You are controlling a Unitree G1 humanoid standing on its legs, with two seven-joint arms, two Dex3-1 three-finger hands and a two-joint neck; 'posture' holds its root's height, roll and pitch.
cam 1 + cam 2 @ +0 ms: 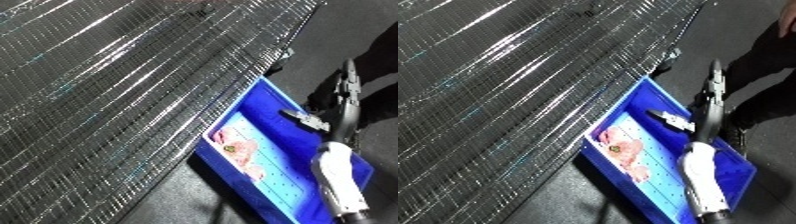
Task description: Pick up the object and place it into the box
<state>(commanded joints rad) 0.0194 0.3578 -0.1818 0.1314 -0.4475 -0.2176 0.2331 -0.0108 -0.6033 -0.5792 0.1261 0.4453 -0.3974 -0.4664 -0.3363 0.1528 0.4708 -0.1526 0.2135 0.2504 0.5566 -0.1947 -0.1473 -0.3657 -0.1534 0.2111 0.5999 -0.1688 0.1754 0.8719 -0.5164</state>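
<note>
Reaching over the blue bin [266, 97], the right hand [675, 120] was seen with its fingers [657, 114] stretched out and nothing held. A pink object [620, 148] was lying inside the bin on its pale floor, so the placing was judged done; only the withdrawal was left.

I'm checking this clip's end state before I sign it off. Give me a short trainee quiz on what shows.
1. True or false: the pink object lies on the wire mesh.
2. Which hand is over the bin? A) left B) right C) both
3. Fill in: the bin's colour is ____.

Key: 1. False, it lies inside the bin. 2. B, the right hand; the left does not show. 3. Blue.
</note>
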